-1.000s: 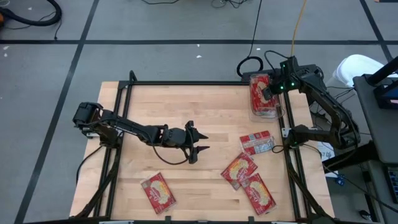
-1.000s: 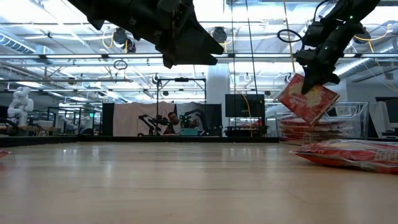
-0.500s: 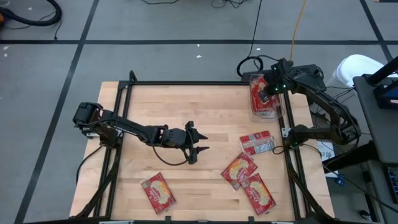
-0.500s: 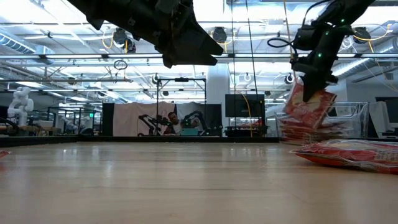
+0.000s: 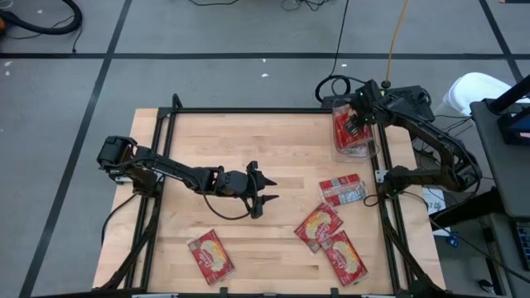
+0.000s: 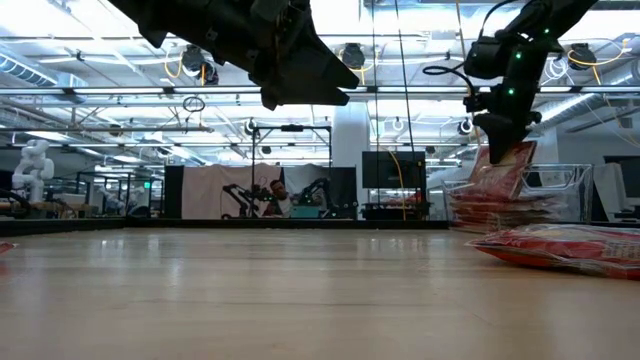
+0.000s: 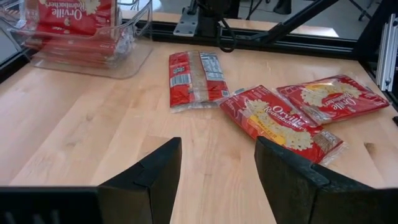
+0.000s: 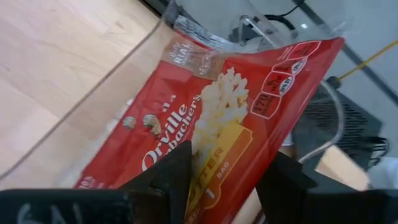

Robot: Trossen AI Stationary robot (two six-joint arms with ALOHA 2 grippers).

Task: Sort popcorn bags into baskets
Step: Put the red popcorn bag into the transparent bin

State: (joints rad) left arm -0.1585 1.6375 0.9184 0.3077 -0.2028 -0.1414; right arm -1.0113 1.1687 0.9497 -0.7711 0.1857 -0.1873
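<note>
Two fingers of the right gripper (image 5: 354,124) stand parted over the clear basket (image 5: 351,151) at the tabletop's (image 5: 248,141) far right corner. One red popcorn bag (image 6: 503,171) leans tilted on the stack inside the basket; whether the fingers touch it cannot be told. The left gripper (image 5: 263,189) hangs over the middle of the tabletop, fingers spread, holding nothing. Three bags lie near the right edge: one back-side-up bag (image 5: 342,190), then an overlapping pair (image 5: 331,240) nearer. One more bag (image 5: 210,253) lies near the front edge, left of centre.
</note>
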